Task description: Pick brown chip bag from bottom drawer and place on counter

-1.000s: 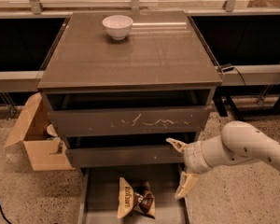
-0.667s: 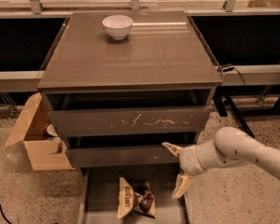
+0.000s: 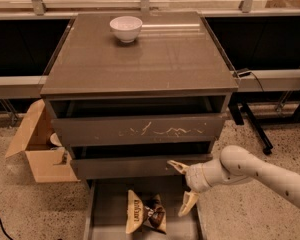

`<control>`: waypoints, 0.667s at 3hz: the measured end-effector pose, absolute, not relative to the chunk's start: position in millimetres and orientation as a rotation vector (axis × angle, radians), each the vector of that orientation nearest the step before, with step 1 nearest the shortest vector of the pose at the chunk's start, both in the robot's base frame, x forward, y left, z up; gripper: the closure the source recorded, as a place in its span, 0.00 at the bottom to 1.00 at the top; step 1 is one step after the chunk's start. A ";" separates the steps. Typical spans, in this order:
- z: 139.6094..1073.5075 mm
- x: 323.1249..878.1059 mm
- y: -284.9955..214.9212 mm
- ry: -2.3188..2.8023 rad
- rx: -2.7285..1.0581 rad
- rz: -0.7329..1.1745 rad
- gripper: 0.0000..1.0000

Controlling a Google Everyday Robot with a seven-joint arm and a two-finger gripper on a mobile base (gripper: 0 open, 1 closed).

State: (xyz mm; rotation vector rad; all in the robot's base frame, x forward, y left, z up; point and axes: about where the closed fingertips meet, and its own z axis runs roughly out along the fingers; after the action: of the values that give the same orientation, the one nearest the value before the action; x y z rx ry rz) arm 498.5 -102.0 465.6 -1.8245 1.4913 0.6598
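Note:
The brown chip bag (image 3: 145, 215) lies crumpled in the open bottom drawer (image 3: 106, 204), near its front middle, dark brown with cream ends. My gripper (image 3: 182, 187) is at the end of a cream arm that comes in from the right. It hangs over the drawer's right side, to the right of the bag and apart from it. Its two fingers are spread wide, one pointing up-left in front of the middle drawer, one pointing down. It holds nothing. The counter (image 3: 140, 54) is the glossy grey-brown top of the cabinet.
A white bowl (image 3: 126, 28) stands at the back of the counter. The scratched-front drawer (image 3: 140, 130) sits above the gripper. An open cardboard box (image 3: 40, 149) stands on the floor to the left. Black table legs (image 3: 252, 124) are on the right.
My gripper and arm have moved left, further over the drawer and closer to the bag. The bag has not moved.

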 end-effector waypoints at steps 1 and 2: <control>430.6 501.6 -92.4 1.473 -1.797 0.727 0.00; 430.3 501.6 -92.4 1.473 -1.797 0.727 0.00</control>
State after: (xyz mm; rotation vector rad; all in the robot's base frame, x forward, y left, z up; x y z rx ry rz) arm 501.6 -92.4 430.3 -1.7972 1.4734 0.7266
